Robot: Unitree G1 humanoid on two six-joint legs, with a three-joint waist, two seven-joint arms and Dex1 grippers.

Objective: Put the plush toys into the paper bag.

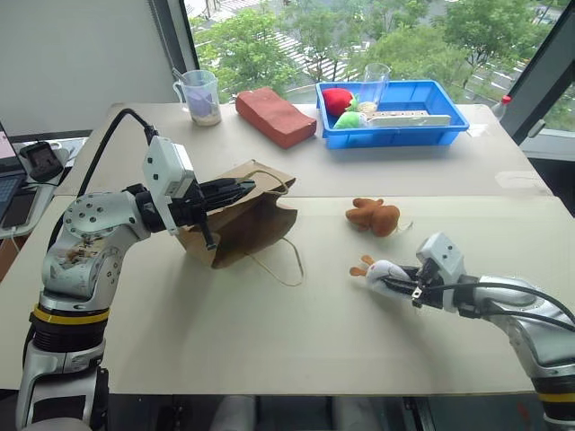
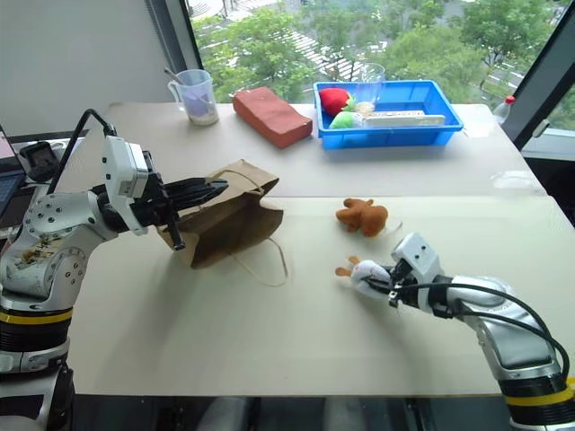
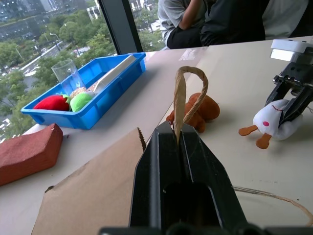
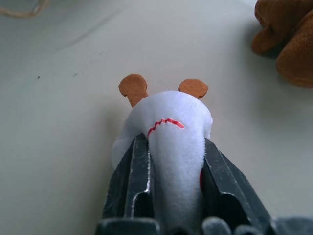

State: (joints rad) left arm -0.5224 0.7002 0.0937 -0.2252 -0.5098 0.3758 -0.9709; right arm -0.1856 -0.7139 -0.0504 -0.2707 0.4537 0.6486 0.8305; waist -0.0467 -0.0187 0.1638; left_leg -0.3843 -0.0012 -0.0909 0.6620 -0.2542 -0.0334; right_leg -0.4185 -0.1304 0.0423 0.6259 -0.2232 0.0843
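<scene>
The tan paper bag [image 1: 243,223] rests slumped on the table at centre left. My left gripper [image 1: 241,189] is shut on one cord handle [image 3: 186,93] at the bag's top edge, holding that edge up. The other handle [image 1: 286,262] trails loose on the table. To the right of the bag lies the reddish-brown plush toy [image 1: 374,216], untouched. Nearer the front right, the white plush toy [image 1: 381,268] with tan ears sits low at the tabletop, and my right gripper [image 1: 393,279] is shut on its body [image 4: 168,110].
At the back stand a blue bin [image 1: 449,121] with red and green soft fruit and a clear cup, a reddish-brown block [image 1: 274,117] and a measuring jug [image 1: 201,96]. Devices lie off the table's left edge [image 1: 36,160]. People sit beyond the right side.
</scene>
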